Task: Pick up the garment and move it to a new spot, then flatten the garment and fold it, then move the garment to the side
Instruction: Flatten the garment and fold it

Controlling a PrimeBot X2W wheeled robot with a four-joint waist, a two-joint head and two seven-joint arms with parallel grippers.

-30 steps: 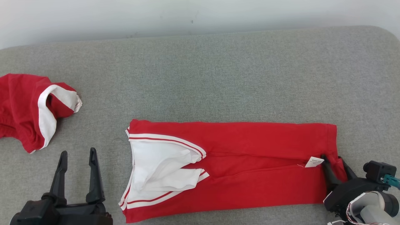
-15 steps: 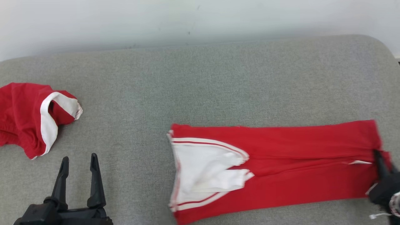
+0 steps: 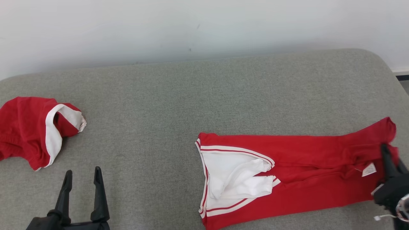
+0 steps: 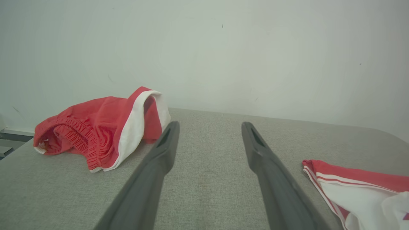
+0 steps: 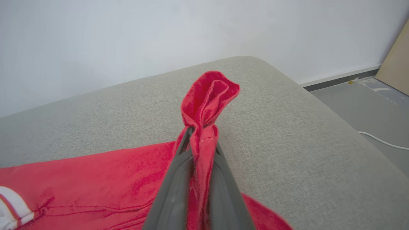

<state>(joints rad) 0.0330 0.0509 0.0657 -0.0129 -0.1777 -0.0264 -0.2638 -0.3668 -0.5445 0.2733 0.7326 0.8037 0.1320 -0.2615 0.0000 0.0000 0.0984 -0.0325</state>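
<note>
Garment [image 3: 306, 179], folded red with white trim: dragged rightward over the grey cushion [image 3: 191, 95] since a second ago, further from the crumpled red shorts [image 3: 22, 127]. Right end now bunched and lifted, clamped tight in the right gripper [image 3: 391, 155] near the cushion's right edge; remainder trailing flat toward the left. Left gripper [image 3: 82, 173] spread wide, holding nothing.

Soft cloth garment [image 3: 306, 153] on coarse-woven cushion [image 3: 191, 95] (matt).
</note>
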